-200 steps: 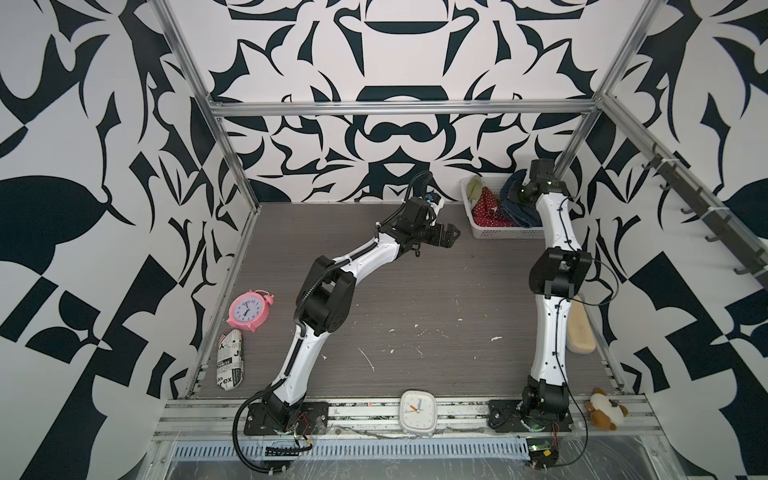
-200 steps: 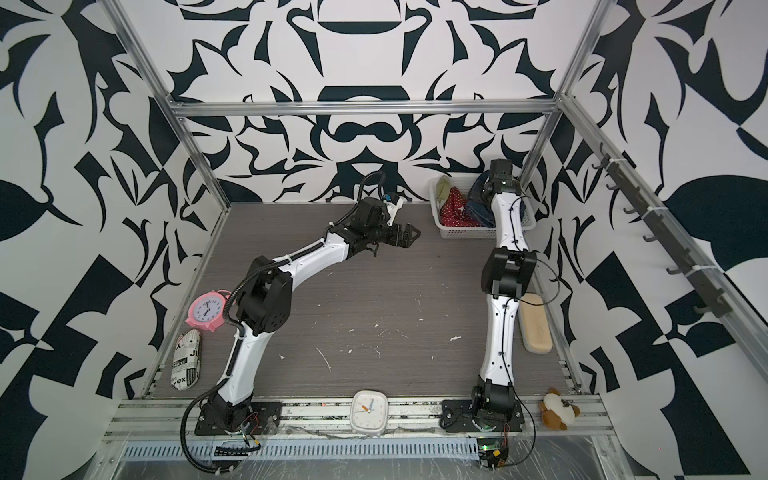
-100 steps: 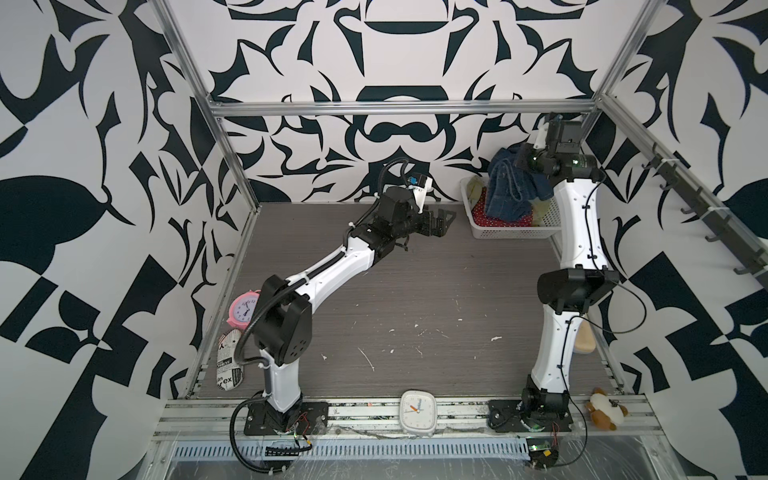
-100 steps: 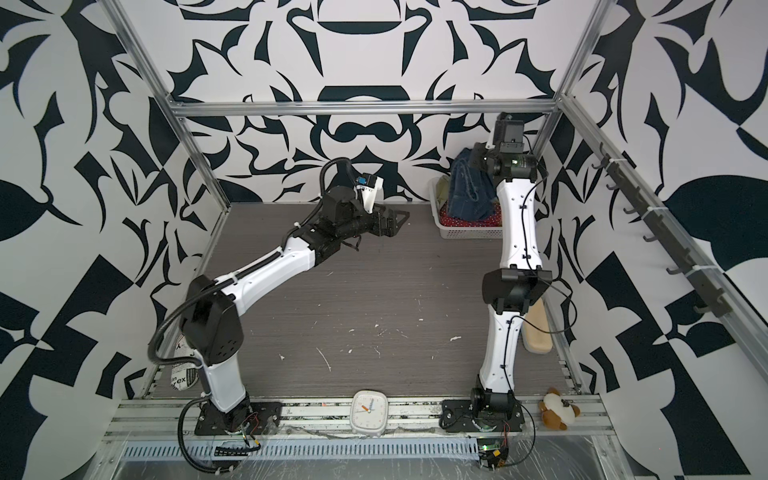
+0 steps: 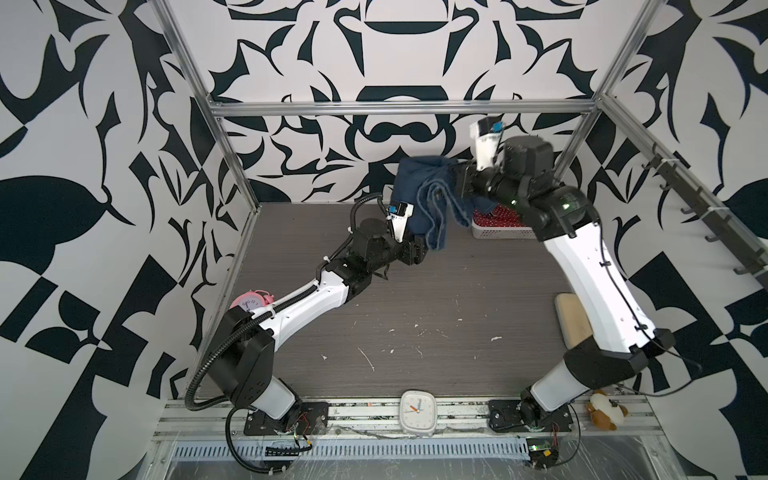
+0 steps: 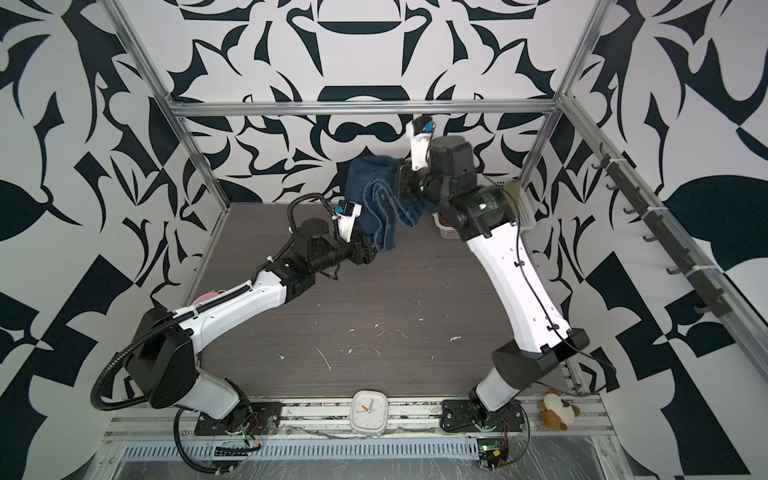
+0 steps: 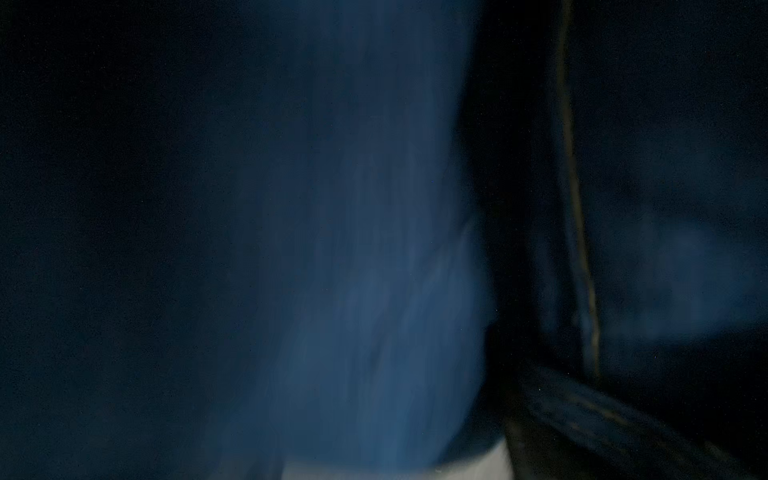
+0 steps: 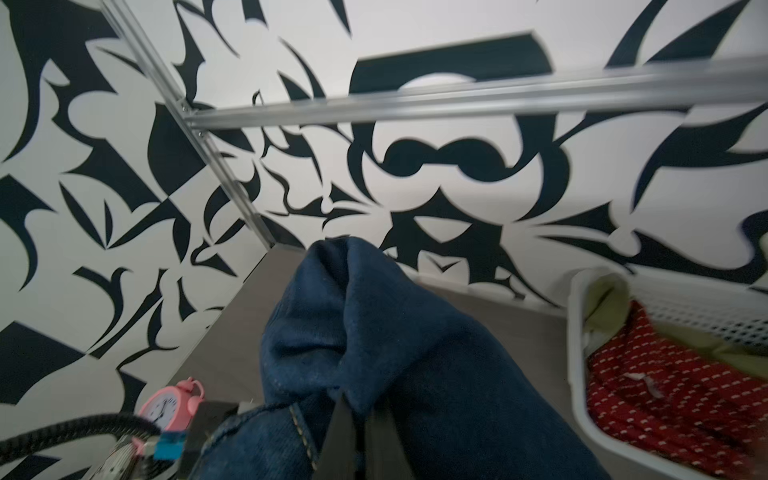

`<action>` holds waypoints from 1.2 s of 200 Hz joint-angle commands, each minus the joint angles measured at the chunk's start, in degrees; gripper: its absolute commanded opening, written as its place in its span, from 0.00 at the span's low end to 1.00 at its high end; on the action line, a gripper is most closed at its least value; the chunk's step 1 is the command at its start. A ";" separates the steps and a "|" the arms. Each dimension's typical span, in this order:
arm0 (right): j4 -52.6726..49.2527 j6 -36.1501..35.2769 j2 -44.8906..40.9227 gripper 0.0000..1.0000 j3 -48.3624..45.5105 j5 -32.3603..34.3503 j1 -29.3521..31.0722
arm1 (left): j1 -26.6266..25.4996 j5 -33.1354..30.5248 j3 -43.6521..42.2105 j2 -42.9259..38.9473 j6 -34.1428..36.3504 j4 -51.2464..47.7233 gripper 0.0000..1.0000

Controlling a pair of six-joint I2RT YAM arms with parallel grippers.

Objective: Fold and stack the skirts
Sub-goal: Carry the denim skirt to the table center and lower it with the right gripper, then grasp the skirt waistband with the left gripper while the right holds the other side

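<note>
The grey tabletop (image 5: 415, 299) spreads below the dark blue denim skirt (image 5: 419, 195), which hangs in the air over its far end, just beside the white basket (image 5: 498, 232). The red dotted skirt (image 8: 665, 395) and the olive skirt (image 8: 602, 299) lie in that basket. The right tool (image 8: 361, 432) is pinched tight on the denim's top. The left tool (image 5: 419, 249) sits at the hanging lower edge; whether it grips, I cannot tell.

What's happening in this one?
The right gripper is shut on the denim skirt and holds it up beside the basket. The left gripper is at its hanging lower edge; whether it has gripped is unclear. The red skirt and olive skirt lie in the basket; nothing is folded yet.
</note>
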 commanded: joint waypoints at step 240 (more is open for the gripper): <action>22.84 7.73 -5.44 0.00 -49.74 5.95 -0.04 | -11.66 -2.63 -27.78 -8.40 11.02 3.53 0.99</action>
